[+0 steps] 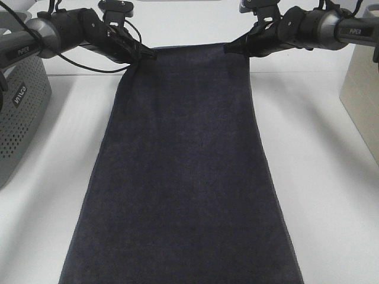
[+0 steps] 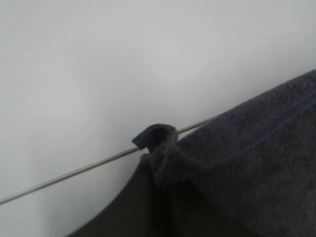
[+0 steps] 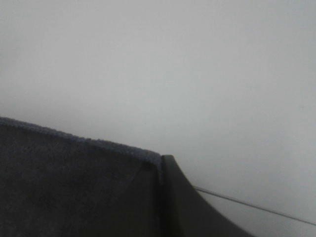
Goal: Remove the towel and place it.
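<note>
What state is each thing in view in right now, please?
towel: spread open, gripped at both far corners.
left hand: shut on the towel's left corner.
right hand: shut on the towel's right corner.
grey basket: upright, apart from the towel.

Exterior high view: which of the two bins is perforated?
The grey basket at the left edge: its wall is dotted with small holes. The beige bin at the right edge has a plain wall.
</note>
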`<action>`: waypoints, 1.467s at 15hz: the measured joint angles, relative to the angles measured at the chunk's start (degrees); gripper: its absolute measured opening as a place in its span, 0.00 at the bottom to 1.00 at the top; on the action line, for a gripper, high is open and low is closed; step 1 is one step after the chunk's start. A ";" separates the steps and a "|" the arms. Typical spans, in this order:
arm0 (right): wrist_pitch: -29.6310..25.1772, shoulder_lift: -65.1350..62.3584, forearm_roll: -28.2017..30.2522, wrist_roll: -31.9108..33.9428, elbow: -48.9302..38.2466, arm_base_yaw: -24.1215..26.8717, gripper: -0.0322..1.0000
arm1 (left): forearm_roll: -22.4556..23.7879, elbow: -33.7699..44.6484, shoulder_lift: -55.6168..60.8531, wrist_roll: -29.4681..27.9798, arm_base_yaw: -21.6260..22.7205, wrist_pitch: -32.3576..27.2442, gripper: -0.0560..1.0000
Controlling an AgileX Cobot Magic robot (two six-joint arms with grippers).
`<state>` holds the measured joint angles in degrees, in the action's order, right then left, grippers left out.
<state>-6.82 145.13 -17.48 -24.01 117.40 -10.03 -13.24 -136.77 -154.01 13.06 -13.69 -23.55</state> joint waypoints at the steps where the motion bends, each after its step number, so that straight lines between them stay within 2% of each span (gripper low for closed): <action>1: 0.29 0.57 -0.06 -0.11 0.00 0.00 0.04 | 0.00 0.00 -0.46 0.00 0.00 1.09 0.07; 7: 1.95 2.86 -0.23 -0.23 0.00 0.00 0.04 | 0.00 0.00 -2.64 0.00 0.00 4.07 0.07; 9: 2.01 3.04 -0.52 -0.23 0.00 0.00 0.06 | 0.00 0.00 -2.98 0.00 0.00 5.33 0.09; 10: 2.06 3.04 -0.52 -0.23 0.00 0.00 0.11 | 0.06 0.00 -3.27 0.00 0.00 5.73 0.14; 11: 2.18 3.04 -0.69 -0.23 0.00 0.00 0.21 | 0.06 0.00 -3.55 0.00 0.00 6.42 0.23; 14: 2.64 3.15 -1.60 -0.23 0.00 0.00 0.59 | 0.06 0.00 -3.90 0.00 0.00 9.17 0.62; 15: 2.58 3.15 -1.60 -0.23 0.00 0.00 0.66 | 0.06 0.00 -3.90 0.00 0.00 9.91 0.71; 16: 2.41 3.15 -1.60 -0.23 0.00 0.00 0.69 | 0.06 0.00 -3.90 0.00 0.00 10.14 0.75; 22: 0.92 3.15 -1.55 -0.23 0.00 0.00 0.71 | 0.11 0.00 -3.90 -0.57 0.00 10.14 0.78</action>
<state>-5.90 148.28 -19.02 -24.24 117.40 -10.03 -13.12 -136.77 -157.91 12.49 -13.69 -13.41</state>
